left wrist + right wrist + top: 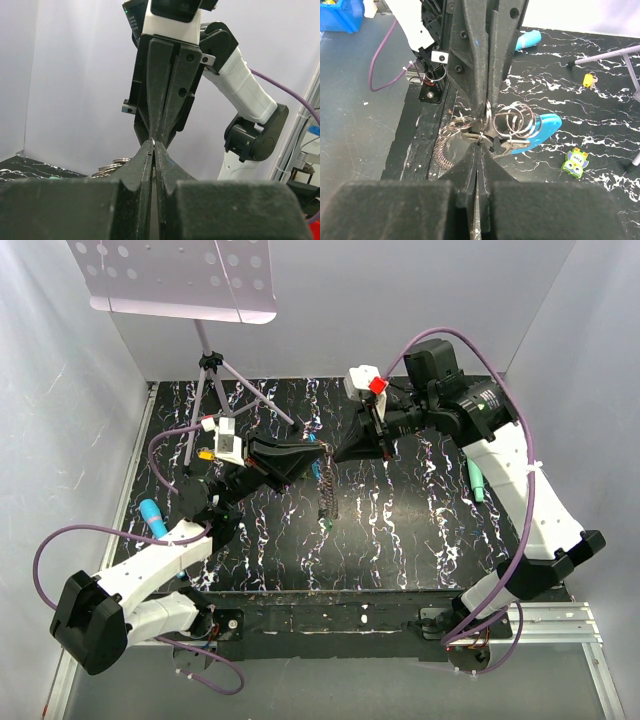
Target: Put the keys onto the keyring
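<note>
The keyring (328,490), a bunch of metal rings (517,119) with a grey coiled chain (440,152) and a bright blue clip (547,126), hangs above the table between both grippers. Small silver keys (514,145) dangle from the rings, and a teal-headed one (327,525) hangs at the chain's lower end. My left gripper (316,453) comes in from the left and is shut on a ring at the top of the bunch. My right gripper (480,142) meets it tip to tip from the right and is shut on a small ring of the same bunch. In the left wrist view both pairs of fingers (162,90) touch at the tips.
A green owl-shaped piece (576,163) and a small orange-yellow piece (590,79) lie on the black marbled table (400,530). A cyan marker (152,517) lies at the left, another teal one (477,480) under the right arm. A tripod stand (215,365) rises at the back left.
</note>
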{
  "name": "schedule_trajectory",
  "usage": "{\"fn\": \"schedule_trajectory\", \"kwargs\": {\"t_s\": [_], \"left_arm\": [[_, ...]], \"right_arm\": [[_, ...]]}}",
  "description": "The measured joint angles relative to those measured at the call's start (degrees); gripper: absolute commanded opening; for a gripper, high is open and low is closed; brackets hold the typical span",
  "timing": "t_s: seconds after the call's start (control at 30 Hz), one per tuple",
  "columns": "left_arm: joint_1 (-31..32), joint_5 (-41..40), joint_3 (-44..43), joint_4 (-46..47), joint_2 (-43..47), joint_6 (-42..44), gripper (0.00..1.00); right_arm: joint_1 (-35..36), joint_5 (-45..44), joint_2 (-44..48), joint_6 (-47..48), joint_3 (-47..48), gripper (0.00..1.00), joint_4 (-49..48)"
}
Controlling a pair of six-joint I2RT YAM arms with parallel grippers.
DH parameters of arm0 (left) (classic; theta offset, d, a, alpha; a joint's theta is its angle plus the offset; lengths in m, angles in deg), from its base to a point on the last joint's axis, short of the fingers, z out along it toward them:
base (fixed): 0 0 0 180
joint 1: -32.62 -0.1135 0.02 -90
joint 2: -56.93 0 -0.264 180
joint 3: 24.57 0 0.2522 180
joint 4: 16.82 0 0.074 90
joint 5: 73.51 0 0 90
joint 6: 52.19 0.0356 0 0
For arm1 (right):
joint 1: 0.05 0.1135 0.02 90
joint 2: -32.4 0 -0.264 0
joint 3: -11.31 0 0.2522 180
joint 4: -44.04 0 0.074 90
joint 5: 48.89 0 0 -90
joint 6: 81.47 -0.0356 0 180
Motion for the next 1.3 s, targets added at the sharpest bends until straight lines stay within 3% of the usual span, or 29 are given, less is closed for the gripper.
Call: {"fn": "schedule_trajectory", "kwargs": {"t_s": [0.53,0.57,0.7,0.8,1.03,1.3], "left_arm": [[0.2,-6.8,2.1,5.7,-0.1,-3.3,0.0],[0.2,-7.0,2.3,5.7,-0.1,-3.4,0.0],[0.2,-6.8,2.4,5.4,-0.1,-3.2,0.0],[0.2,-5.9,2.4,4.1,0.0,-2.7,0.0],[0.2,-2.3,2.2,1.1,0.0,-1.5,0.0],[0.2,-1.0,2.1,1.6,0.0,-1.9,0.0]], "right_arm": [[6.5,-10.1,-1.4,-4.8,-0.4,0.01,-3.5],[6.4,-10.5,-1.4,-5.2,-0.4,0.04,-3.5],[4.6,-7.5,-1.4,-4.7,0.1,0.36,-2.1],[2.1,-4.6,-1.4,-3.0,2.6,0.46,0.7],[-1.0,0.1,0.0,-4.5,4.6,0.53,1.0],[-0.9,2.5,-1.0,-9.3,2.4,0.5,-2.2]]}}
